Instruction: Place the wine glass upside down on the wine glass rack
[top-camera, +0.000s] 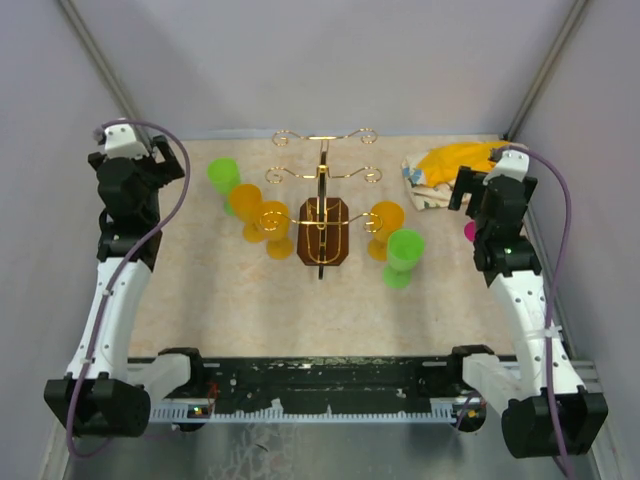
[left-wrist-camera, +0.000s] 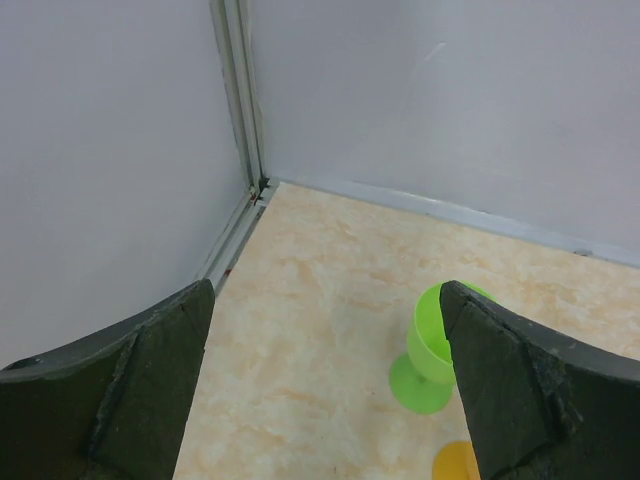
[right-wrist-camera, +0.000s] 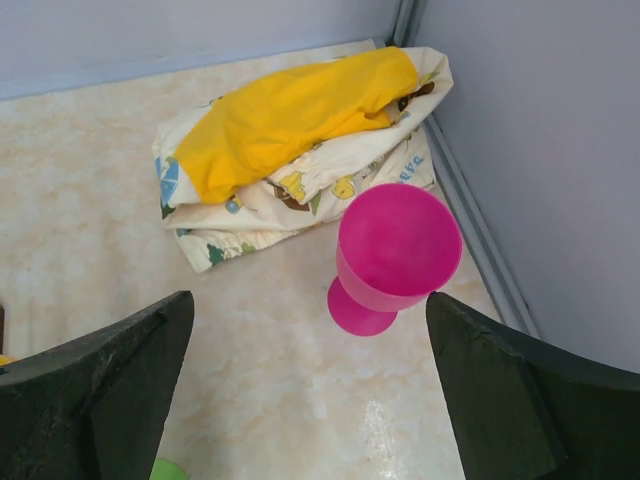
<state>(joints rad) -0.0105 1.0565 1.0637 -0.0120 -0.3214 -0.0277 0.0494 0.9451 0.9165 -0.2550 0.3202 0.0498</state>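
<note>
Right wrist: pink wine glass (right-wrist-camera: 398, 250) upright (rim up) nr cloth (right-wrist-camera: 290, 130); L fingers (left-wrist-camera: 140, 400), R fingers (right-wrist-camera: 100, 400) spread, empty.

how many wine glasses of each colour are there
orange glasses: 3
green glasses: 2
pink glass: 1
total: 6
</note>
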